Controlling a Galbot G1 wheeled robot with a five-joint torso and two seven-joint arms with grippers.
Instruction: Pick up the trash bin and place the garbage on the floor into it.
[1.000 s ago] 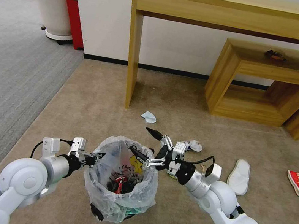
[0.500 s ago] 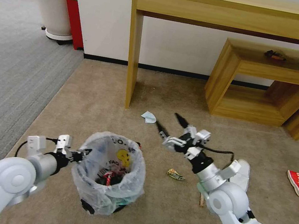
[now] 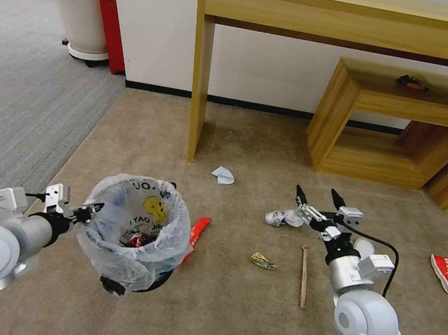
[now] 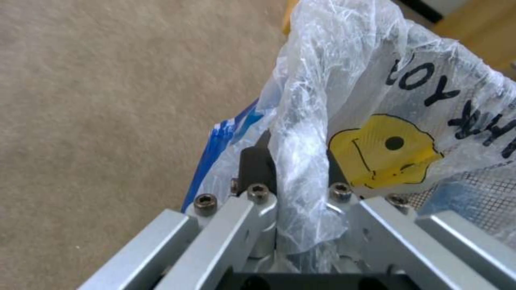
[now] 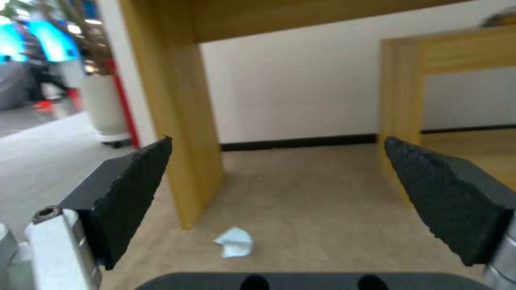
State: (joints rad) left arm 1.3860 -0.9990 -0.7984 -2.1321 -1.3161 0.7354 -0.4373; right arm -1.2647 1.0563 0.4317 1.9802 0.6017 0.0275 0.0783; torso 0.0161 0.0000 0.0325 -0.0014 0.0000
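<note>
holding the trash bin (image 3: 134, 232) by its bagged rim, left gripper (image 3: 90, 212) fingers clamped on the plastic.
bin appears raised slightly off the floor (image 3: 234, 308), on the robot's left. right gripper (image 3: 320, 197) hovers with fingers spread wide above a crumpled white paper (image 3: 283, 218); wooden stick (image 3: 304, 277) lies nearby.
</note>
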